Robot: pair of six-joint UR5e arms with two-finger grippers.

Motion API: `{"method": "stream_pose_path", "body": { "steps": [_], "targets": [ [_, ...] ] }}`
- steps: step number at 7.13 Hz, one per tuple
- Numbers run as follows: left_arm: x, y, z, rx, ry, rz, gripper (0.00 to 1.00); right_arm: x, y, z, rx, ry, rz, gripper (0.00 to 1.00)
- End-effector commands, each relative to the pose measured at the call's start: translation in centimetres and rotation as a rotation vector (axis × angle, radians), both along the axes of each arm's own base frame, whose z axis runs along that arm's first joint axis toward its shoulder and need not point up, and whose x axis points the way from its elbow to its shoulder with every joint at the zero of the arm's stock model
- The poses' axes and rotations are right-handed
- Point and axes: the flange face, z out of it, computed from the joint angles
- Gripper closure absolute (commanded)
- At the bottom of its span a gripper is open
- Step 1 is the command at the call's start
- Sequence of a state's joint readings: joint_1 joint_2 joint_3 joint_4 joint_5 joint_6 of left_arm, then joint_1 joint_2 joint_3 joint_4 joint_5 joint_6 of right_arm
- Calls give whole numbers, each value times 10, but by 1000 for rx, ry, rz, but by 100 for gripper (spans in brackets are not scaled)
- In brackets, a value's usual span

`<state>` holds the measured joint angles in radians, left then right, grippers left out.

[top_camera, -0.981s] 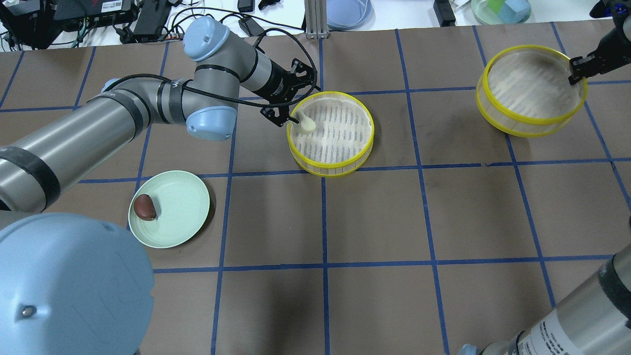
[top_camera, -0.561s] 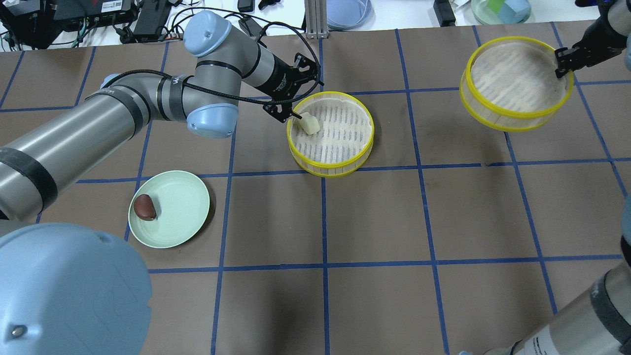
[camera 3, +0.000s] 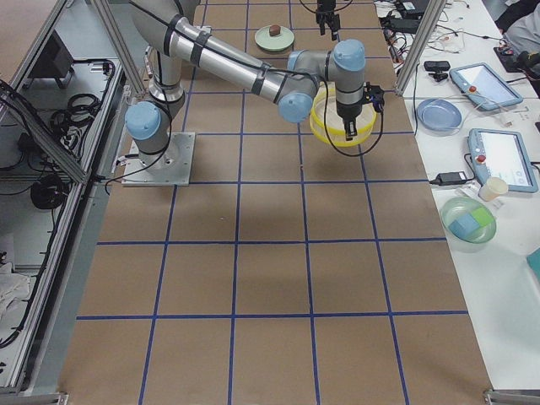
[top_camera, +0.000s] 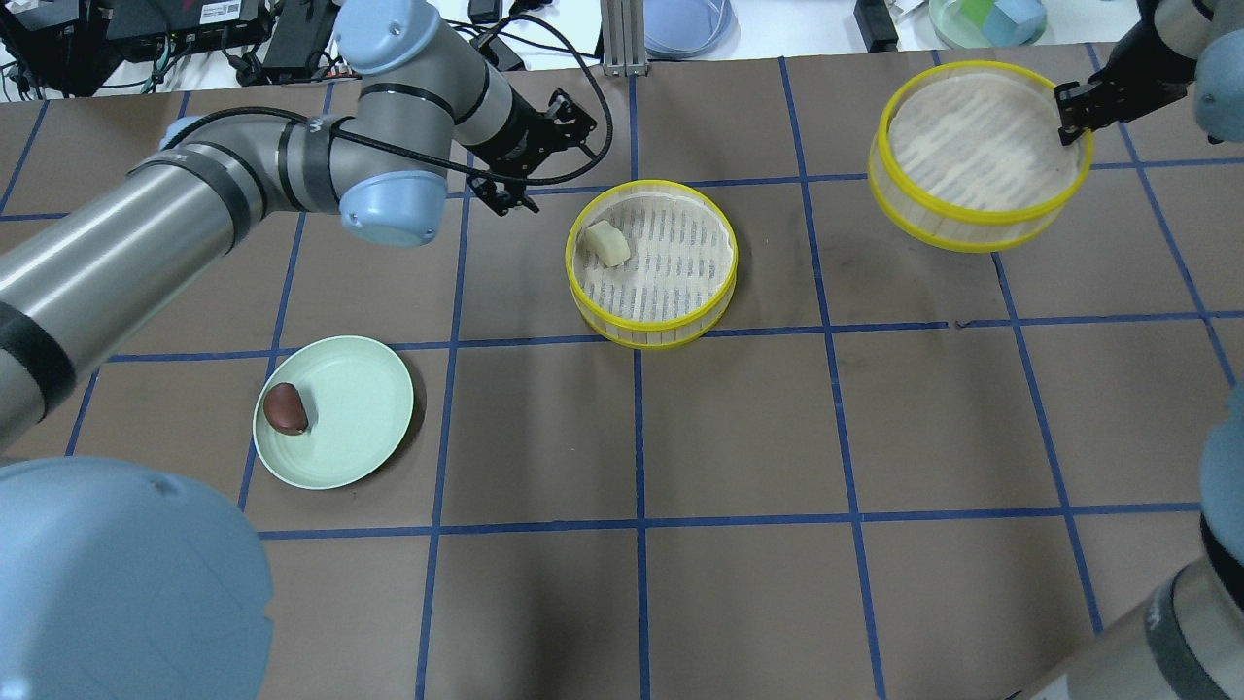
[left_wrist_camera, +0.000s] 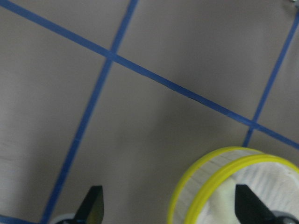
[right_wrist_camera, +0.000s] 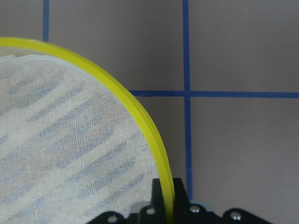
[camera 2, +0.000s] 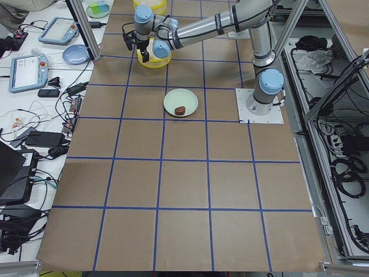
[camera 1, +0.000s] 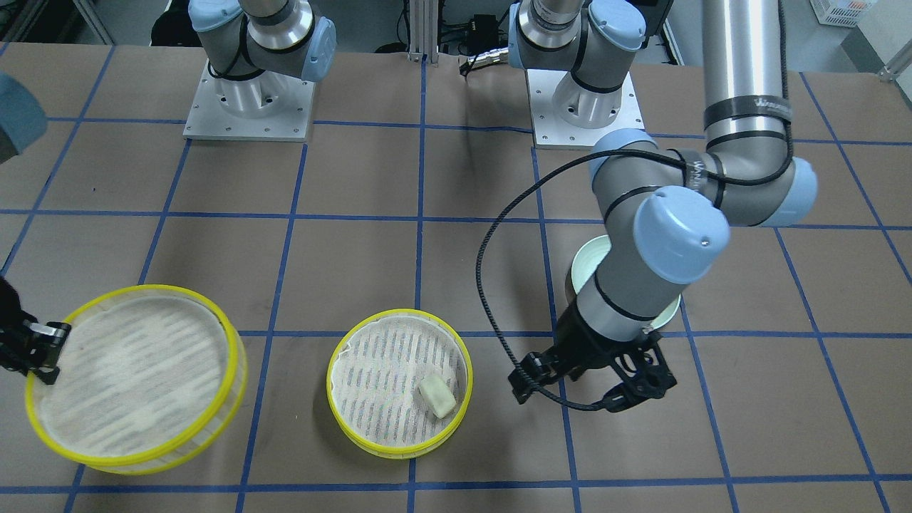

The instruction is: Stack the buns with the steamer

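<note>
left gripper (top_camera: 505, 197) withdrawn, wide — right gripper (top_camera: 1068, 123) clamps lifted steamer tray (top_camera: 972, 146) | brown blue-gridded table (top_camera: 739, 437)

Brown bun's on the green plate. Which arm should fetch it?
Likely left. The left gripper is open, empty and on the side of the green plate; the right gripper is shut on the lifted steamer tray.

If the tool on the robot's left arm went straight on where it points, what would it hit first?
Probably the bare table, just beside the steamer tray holding the cream bun; the left tool points down there, though depth is unclear.
</note>
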<state>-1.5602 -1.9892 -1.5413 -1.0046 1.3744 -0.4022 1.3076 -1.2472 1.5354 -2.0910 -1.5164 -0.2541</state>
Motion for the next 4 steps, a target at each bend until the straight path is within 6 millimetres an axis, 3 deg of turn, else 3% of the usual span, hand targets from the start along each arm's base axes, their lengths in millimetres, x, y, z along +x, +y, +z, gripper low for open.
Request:
{"method": "stream_pose_path", "body": {
  "steps": [1, 2, 3, 4],
  "targets": [
    [80, 27, 9, 124, -158, -228, 0, 130, 10, -2, 5, -56, -82, 100],
    [100, 43, 6, 196, -288, -354, 0, 171, 17, -12, 25, -88, -149, 100],
    [120, 58, -10, 256, -343, -427, 0, 227, 26, -31, 52, -109, -187, 100],
    [136, 72, -29, 301, -329, -489, 0, 263, 35, -48, 53, -51, -196, 100]
  ]
}}
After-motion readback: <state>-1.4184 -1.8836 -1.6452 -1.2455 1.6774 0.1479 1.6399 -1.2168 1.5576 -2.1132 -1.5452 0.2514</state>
